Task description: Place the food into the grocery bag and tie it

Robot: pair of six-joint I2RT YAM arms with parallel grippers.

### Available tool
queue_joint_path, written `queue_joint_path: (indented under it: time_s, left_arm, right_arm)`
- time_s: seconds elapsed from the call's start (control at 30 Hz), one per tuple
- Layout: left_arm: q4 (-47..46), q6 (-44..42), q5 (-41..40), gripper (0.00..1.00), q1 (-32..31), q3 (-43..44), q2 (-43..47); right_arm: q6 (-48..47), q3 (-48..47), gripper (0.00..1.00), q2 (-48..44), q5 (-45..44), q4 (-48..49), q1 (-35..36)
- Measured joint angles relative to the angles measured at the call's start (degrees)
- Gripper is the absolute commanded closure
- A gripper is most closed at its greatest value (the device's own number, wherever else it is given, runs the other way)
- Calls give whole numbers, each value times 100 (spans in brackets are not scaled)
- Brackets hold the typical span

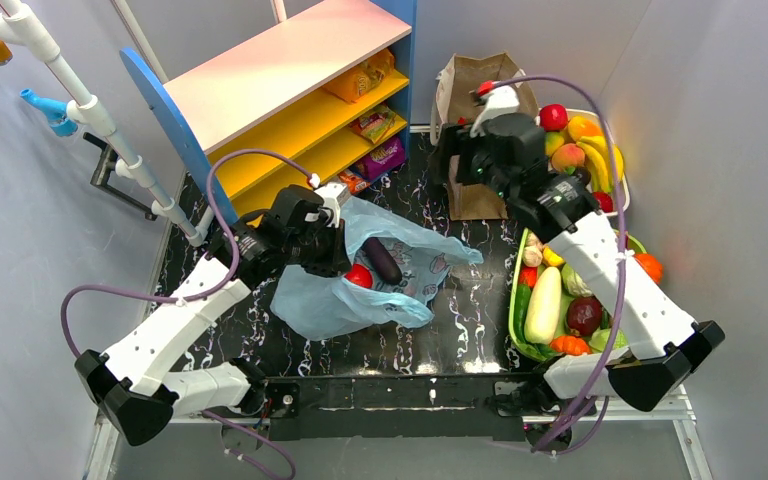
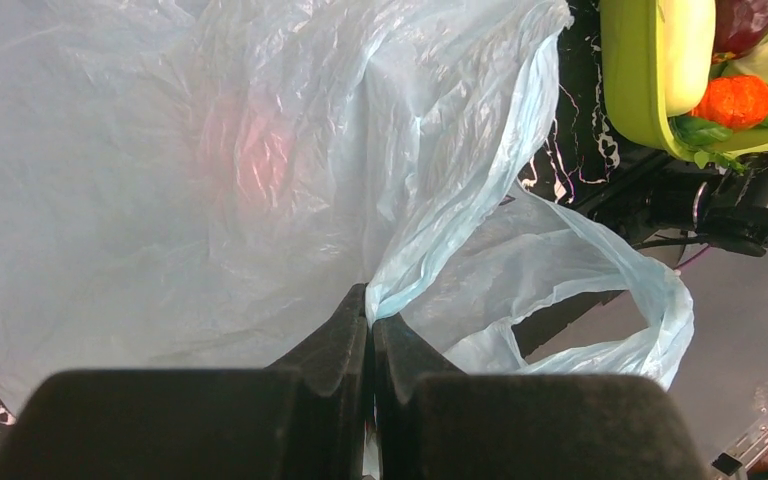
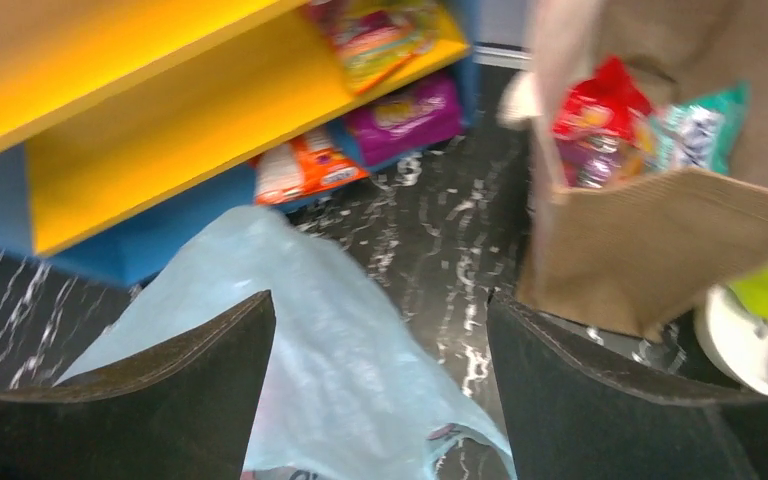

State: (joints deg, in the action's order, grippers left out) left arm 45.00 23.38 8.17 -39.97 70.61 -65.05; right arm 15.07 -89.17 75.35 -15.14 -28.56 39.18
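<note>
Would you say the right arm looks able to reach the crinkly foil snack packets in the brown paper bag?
Probably yes: the right gripper is open and empty, and the mouth of the brown paper bag faces it with red and teal foil packets exposed.

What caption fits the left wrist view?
Left hand shut on the blue grocery bag, a red item showing faintly through it.

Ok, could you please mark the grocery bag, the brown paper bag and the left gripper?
grocery bag (image 1: 305, 305), top external view, on its crumpled lower left body.
brown paper bag (image 3: 650, 240), right wrist view, on its front wall.
left gripper (image 2: 370, 312), left wrist view, between the fingertips pinching the bag's plastic.
</note>
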Motion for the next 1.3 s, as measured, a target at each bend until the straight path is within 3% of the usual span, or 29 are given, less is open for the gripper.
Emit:
queue_joint_path:
  time_s: [0.4,0.63,0.93,1.3]
  left_arm:
    - [187,-89,-373,100,0,38,138]
    - [305,-186,-638,100,0,170,137]
    - [353,-322,-984,100,0,389,-57]
    - [395,-460,-1223,100,0,601,-454]
  right_arm:
    - [737,-85,17,32,31,-748,-2176]
    - [1056,-878,19,922,-23,-1381,-3265]
    - [1715,-1479,20,2419,71,-2099,-3949]
    - [2168,-2540,17,3835,386,-2375,-4269]
